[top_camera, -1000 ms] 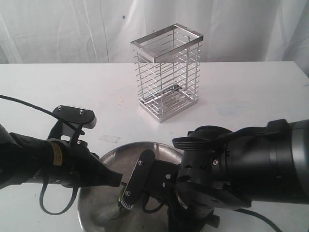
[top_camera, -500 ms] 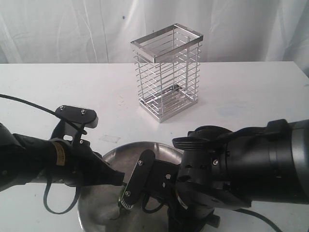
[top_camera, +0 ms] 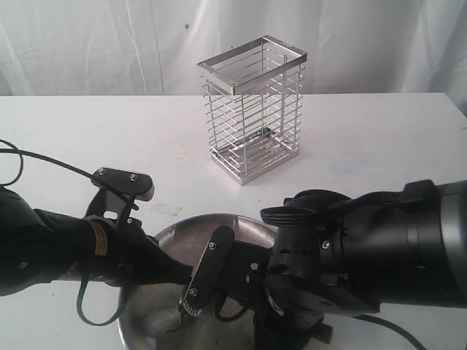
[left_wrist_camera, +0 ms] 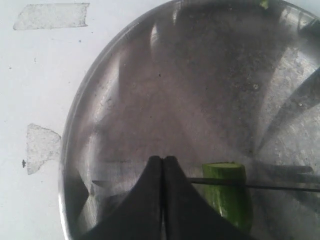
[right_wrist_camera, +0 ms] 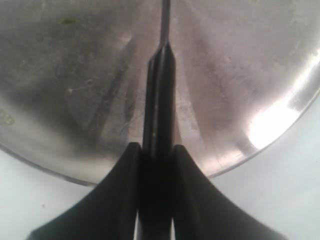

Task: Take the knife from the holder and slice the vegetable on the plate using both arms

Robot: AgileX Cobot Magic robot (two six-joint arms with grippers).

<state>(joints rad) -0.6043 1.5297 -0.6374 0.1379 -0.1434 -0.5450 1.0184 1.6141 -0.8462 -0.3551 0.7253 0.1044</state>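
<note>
The steel plate [top_camera: 219, 219] lies at the table's front, under both arms. In the left wrist view my left gripper [left_wrist_camera: 163, 160] is shut with nothing between its fingers, low over the plate [left_wrist_camera: 115, 100] and right beside the green vegetable [left_wrist_camera: 227, 192], whose cut end faces up. The thin dark blade of the knife [left_wrist_camera: 270, 187] crosses the vegetable just below that cut end. My right gripper [right_wrist_camera: 156, 146] is shut on the knife [right_wrist_camera: 160, 90] at its dark handle, the blade pointing out over the plate [right_wrist_camera: 235, 65]. The wire holder [top_camera: 252, 109] stands empty at the back.
Bits of clear tape [left_wrist_camera: 50, 15] stick to the white table beside the plate, one showing in the exterior view as tape [top_camera: 166, 209]. A small green scrap [right_wrist_camera: 66, 21] lies on the plate. A white curtain hangs behind the table.
My left arm has shifted to the right and lower, further in over the plate's rim. The right arm and the knife have not moved.
</note>
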